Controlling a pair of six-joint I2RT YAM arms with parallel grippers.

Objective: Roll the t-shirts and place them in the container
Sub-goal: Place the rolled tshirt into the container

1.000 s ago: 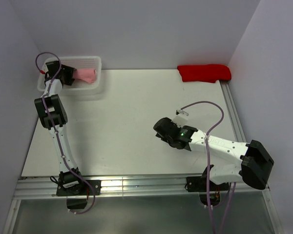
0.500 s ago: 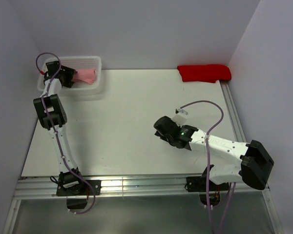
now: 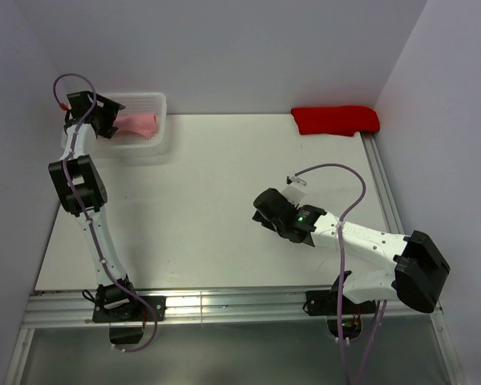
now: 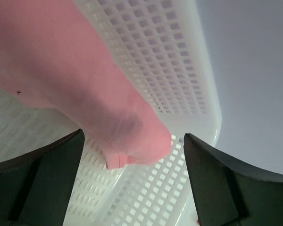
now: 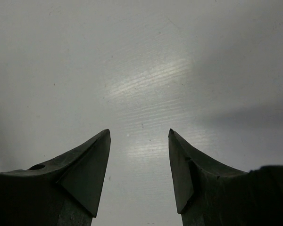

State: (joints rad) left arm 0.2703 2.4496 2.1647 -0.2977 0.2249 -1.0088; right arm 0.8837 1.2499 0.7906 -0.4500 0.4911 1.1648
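A rolled salmon-pink t-shirt (image 3: 138, 123) lies in the white mesh basket (image 3: 155, 103) at the table's far left corner. In the left wrist view the roll (image 4: 80, 89) rests on the basket's mesh floor (image 4: 170, 61), its end just ahead of my open fingers. My left gripper (image 3: 106, 119) is open and empty at the basket's left end, beside the roll. My right gripper (image 3: 263, 210) is open and empty, low over the bare table (image 5: 141, 70) right of centre.
A folded red cloth (image 3: 335, 119) lies at the table's far right corner. White walls close in the back and both sides. A metal rail runs along the table's right edge (image 3: 382, 188).
My left gripper has let go of the pink roll and drawn up, away from it. The right arm has shifted only slightly.
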